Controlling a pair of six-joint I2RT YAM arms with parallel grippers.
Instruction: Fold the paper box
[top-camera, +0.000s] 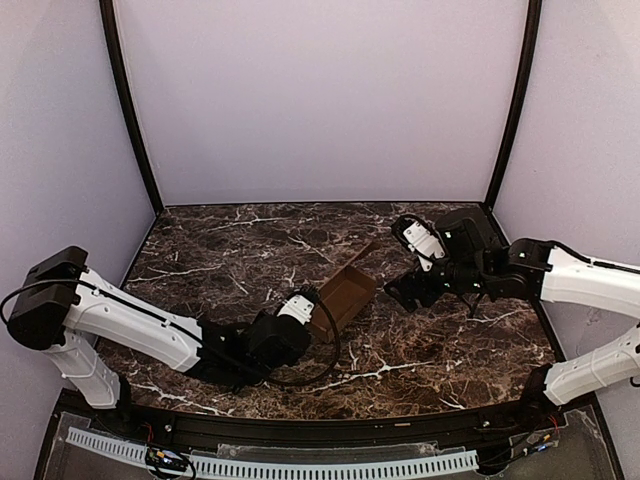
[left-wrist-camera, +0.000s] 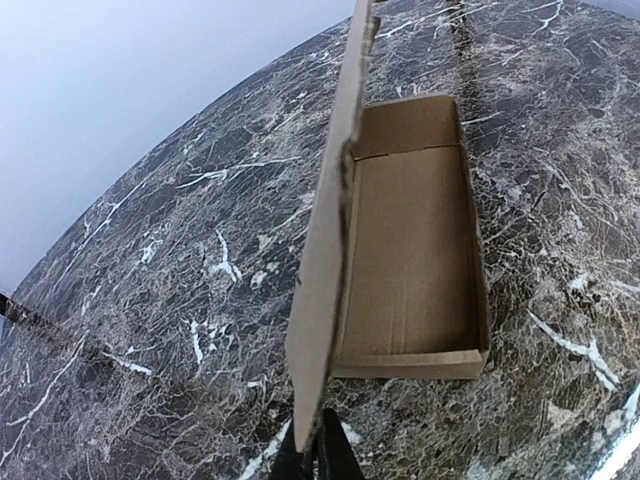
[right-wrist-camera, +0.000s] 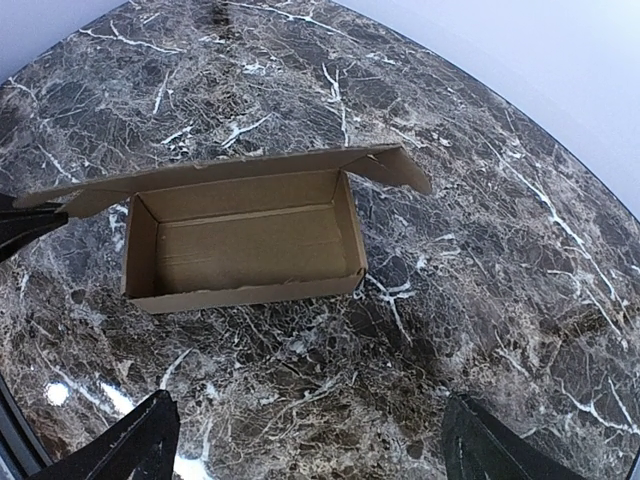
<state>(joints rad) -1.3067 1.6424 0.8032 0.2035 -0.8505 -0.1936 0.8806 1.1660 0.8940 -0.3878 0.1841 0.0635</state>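
Observation:
The paper box (top-camera: 345, 297) is a tan elongated open tray on the marble table, its long lid (left-wrist-camera: 335, 220) standing upright along one side. My left gripper (left-wrist-camera: 315, 455) is shut on the near end of that lid; in the top view it (top-camera: 320, 322) sits at the box's near-left end. The right wrist view shows the box (right-wrist-camera: 245, 245) from its open side, with the left gripper's dark fingers (right-wrist-camera: 25, 222) at the lid's left tip. My right gripper (right-wrist-camera: 310, 440) is open and empty, above the table just right of the box (top-camera: 400, 292).
The dark marble table (top-camera: 230, 250) runs to the lilac back wall. Black frame posts (top-camera: 130, 110) stand at both back corners. A black rail (top-camera: 330, 425) lines the near edge.

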